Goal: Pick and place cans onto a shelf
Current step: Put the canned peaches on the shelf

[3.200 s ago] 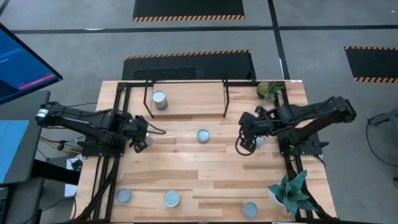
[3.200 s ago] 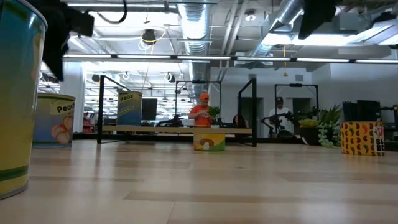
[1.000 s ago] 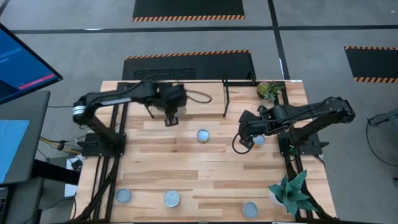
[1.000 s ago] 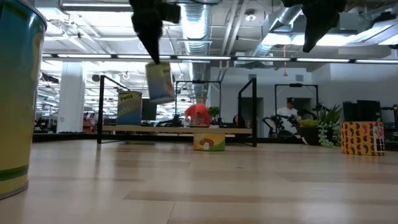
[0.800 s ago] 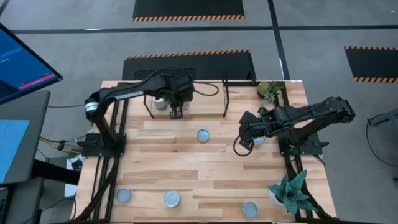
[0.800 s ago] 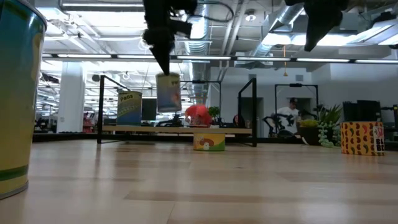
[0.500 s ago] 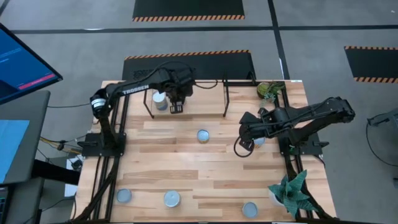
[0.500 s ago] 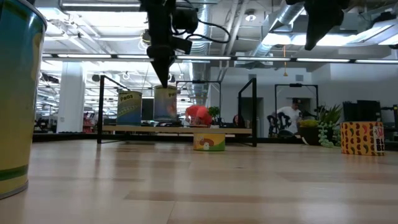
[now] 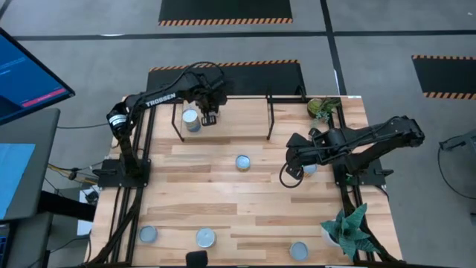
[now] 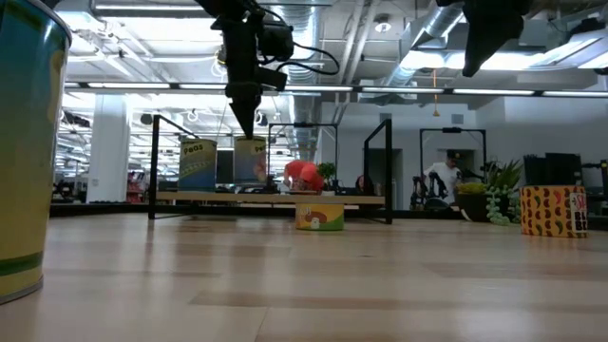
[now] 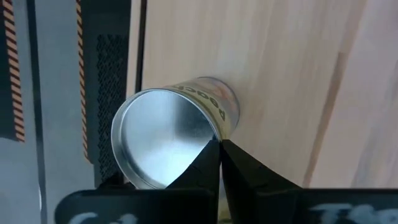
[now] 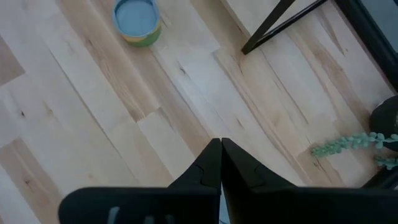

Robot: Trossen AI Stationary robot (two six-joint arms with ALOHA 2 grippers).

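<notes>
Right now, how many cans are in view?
7. Two on the shelf: one free, one at the left gripper. One mid-table, one by the right gripper, three at the front. More may be hidden.

shiny metal can top (image 11: pixel 163 135), pale wood shelf board (image 11: pixel 298 74)

Left gripper (image 9: pixel 209 117) hides the shelf (image 9: pixel 245 119) can beneath it in the high view; large can (image 10: pixel 28 152) at 9 o'clock in the low view cut by the edge; right arm's gripper (image 10: pixel 480 65) cut at 2 o'clock; distant person (image 10: pixel 442 180) too small to detail.
</notes>
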